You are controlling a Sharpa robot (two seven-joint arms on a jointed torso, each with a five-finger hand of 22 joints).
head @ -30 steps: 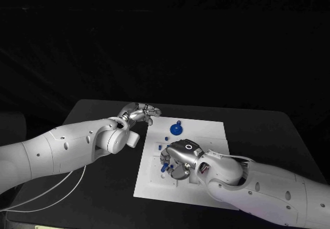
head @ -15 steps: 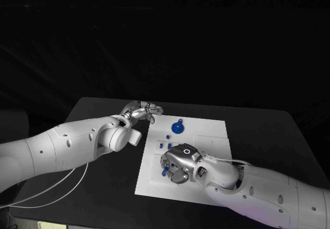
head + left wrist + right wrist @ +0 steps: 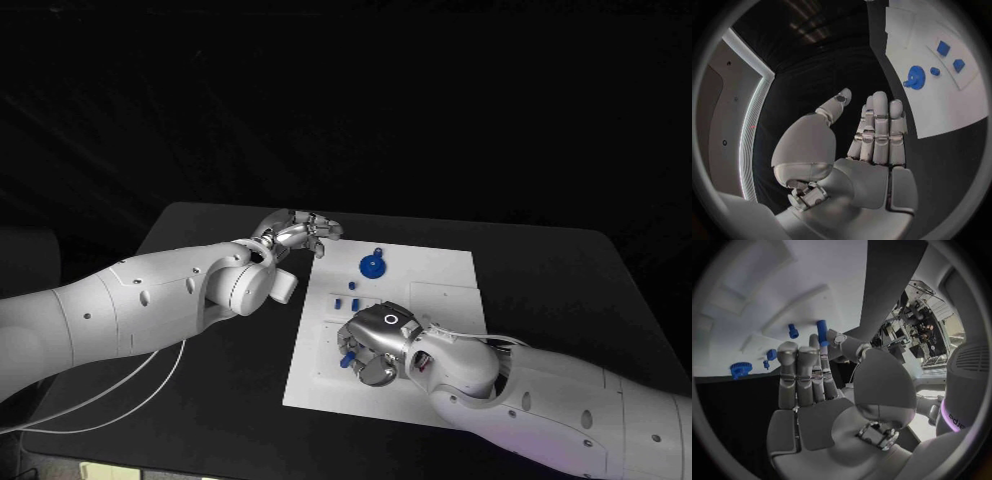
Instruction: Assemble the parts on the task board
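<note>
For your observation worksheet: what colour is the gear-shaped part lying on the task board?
The gear is blue, clearest in the left wrist view, against the white task board.

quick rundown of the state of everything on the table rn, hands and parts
left robot hand: open, holds nothing, off the board's edge over the black table
right robot hand: over the board, pinching a blue peg
blue peg: tilted at the right hand's fingertips
blue gear: lying flat on the board, untouched
small blue pieces: loose on the board
task board: flat on the table

Overhead head camera, two wrist fisheyes
</note>
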